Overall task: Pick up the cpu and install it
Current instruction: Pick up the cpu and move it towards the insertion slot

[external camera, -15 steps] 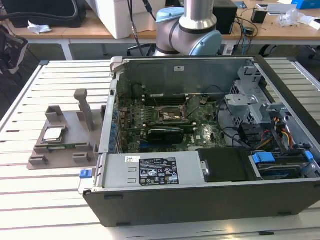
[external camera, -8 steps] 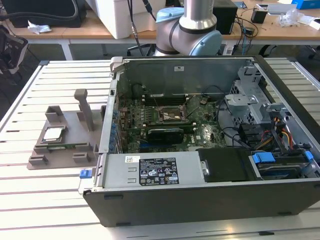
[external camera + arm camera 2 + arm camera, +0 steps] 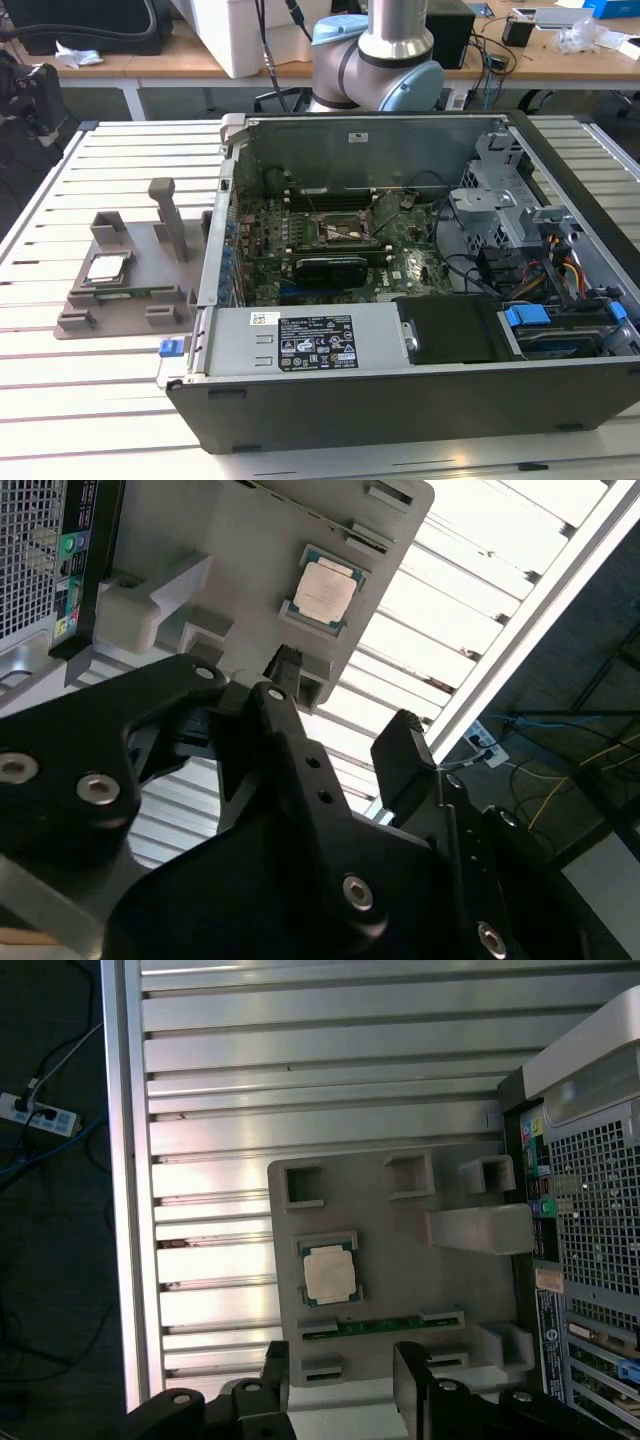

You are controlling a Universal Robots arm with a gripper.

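Fingers [image 3: 412, 1362] partly open and empty, the gripper [image 3: 343, 1365] hangs above the cpu [image 3: 330, 1272] seated in its tray [image 3: 400, 1250].

There was one cpu [image 3: 106, 268], one grey tray [image 3: 135, 302] with one tall post [image 3: 166, 205], one open computer case [image 3: 420, 405], one socket [image 3: 345, 232] and one slatted counter [image 3: 90, 410]. Two black fingers [image 3: 278, 1370] showed in the first wrist view.

The cpu [image 3: 106, 268], a small flat square chip with a silvery metal top and a thin greenish-tan rim, is lying level and face-up in a square seat on the grey tray [image 3: 140, 262], near that tray's edge at the exterior view's left.
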